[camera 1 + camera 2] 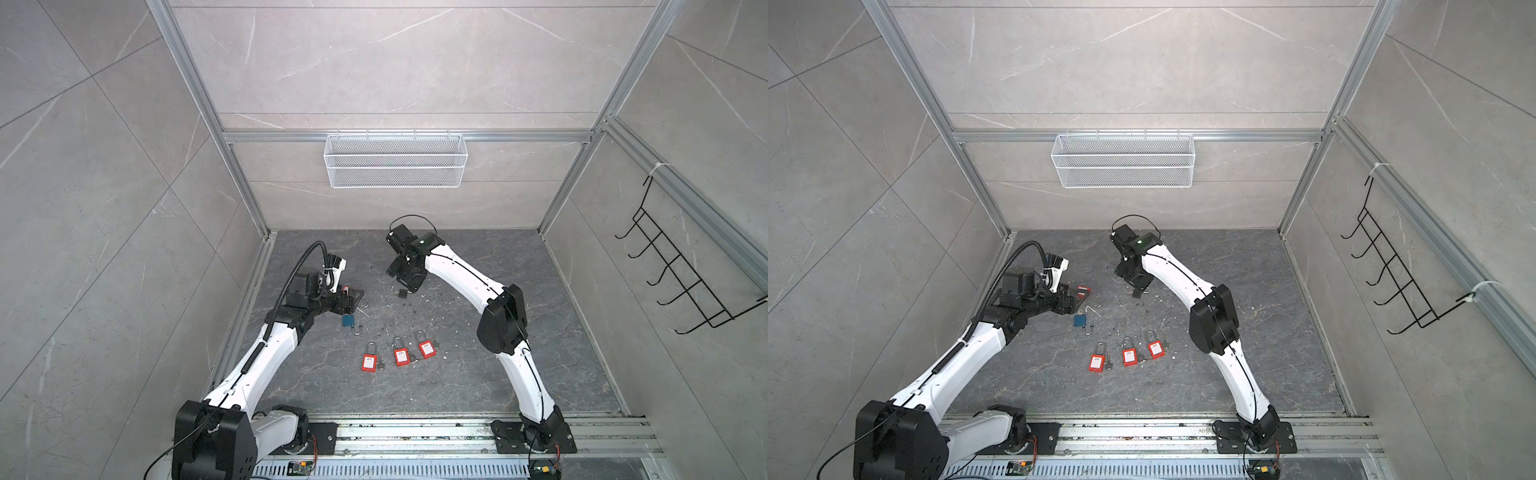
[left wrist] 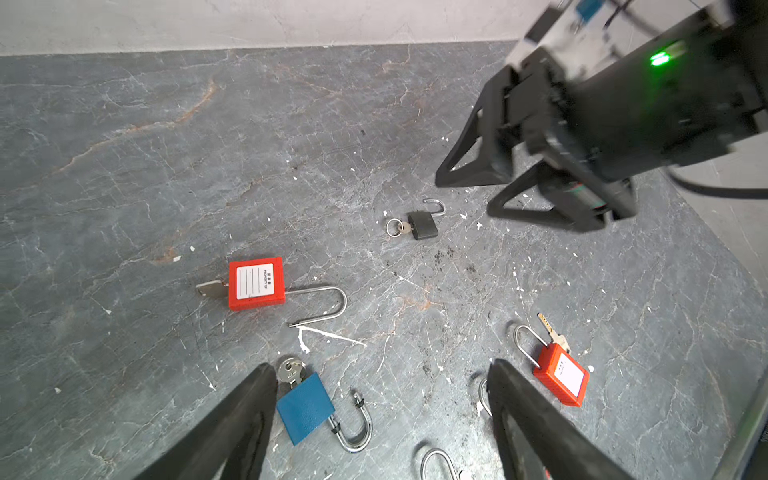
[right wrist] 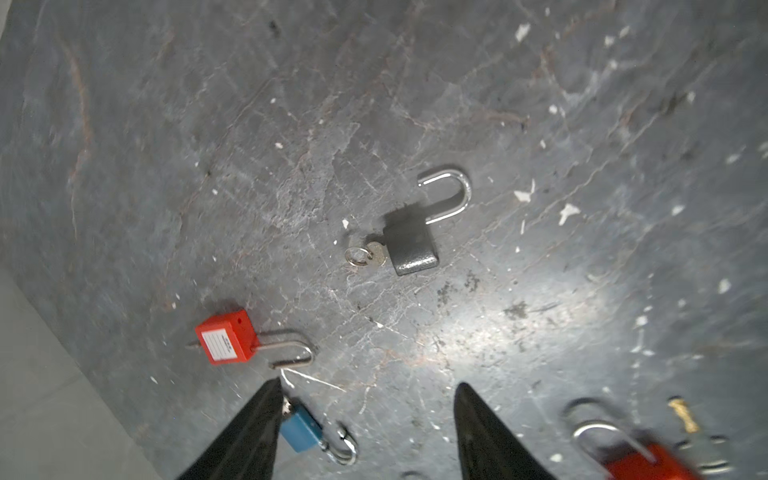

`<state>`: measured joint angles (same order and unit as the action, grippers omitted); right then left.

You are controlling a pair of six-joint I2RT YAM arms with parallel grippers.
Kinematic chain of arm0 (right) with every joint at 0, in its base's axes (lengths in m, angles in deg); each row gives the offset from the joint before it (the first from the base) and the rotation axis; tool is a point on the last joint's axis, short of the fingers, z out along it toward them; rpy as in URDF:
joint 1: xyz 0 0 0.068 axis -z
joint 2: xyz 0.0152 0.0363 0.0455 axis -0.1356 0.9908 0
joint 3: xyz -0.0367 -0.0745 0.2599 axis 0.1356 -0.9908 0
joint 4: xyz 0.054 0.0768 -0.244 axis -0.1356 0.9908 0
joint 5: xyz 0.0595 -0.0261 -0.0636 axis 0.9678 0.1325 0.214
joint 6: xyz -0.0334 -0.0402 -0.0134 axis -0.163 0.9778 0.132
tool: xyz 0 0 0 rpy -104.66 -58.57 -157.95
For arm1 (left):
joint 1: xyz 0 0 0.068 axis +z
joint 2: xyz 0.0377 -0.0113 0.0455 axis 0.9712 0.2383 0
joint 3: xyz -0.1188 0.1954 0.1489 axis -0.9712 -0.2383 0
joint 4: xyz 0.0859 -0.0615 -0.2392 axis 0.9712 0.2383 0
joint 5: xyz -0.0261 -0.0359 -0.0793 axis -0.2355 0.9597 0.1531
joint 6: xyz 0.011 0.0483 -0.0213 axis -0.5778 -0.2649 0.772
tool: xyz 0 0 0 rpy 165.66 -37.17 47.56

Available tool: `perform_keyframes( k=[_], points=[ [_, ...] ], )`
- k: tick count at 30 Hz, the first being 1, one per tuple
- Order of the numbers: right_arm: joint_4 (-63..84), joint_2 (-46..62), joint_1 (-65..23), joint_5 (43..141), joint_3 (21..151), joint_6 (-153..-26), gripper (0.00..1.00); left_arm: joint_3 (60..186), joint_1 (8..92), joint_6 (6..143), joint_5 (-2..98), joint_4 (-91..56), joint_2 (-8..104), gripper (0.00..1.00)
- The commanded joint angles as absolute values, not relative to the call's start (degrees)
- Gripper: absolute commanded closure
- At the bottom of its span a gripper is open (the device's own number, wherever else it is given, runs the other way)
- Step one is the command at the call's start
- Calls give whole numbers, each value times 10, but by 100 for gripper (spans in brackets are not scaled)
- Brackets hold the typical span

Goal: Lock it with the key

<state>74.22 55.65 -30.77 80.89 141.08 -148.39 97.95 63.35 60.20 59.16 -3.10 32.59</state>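
A small black padlock (image 3: 411, 245) lies on the dark floor with its shackle swung open and a ringed key (image 3: 370, 253) in its base. My right gripper (image 3: 368, 384) hovers just above it, open and empty; in a top view the gripper (image 1: 401, 282) is right over the padlock (image 1: 403, 294). A blue padlock (image 2: 305, 409) with a key (image 2: 291, 371) and an open shackle lies beside one finger of my open, empty left gripper (image 2: 381, 370). A red padlock (image 2: 256, 283) with a key and an open shackle lies beyond it.
Three more red padlocks (image 1: 368, 362) (image 1: 401, 356) (image 1: 427, 349) with keys lie in a row nearer the arm bases. A white mesh basket (image 1: 395, 160) hangs on the back wall and a black hook rack (image 1: 681, 270) on the right wall. White flecks dot the floor.
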Motion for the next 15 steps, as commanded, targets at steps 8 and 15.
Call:
perform_keyframes(
  k=[8,15],
  points=[
    [758,629,-307,827,1443,-1780,34,983,635,595,584,-35,312,19],
    [788,668,-304,814,1494,-1822,34,968,635,584,588,-26,300,19]
  ],
)
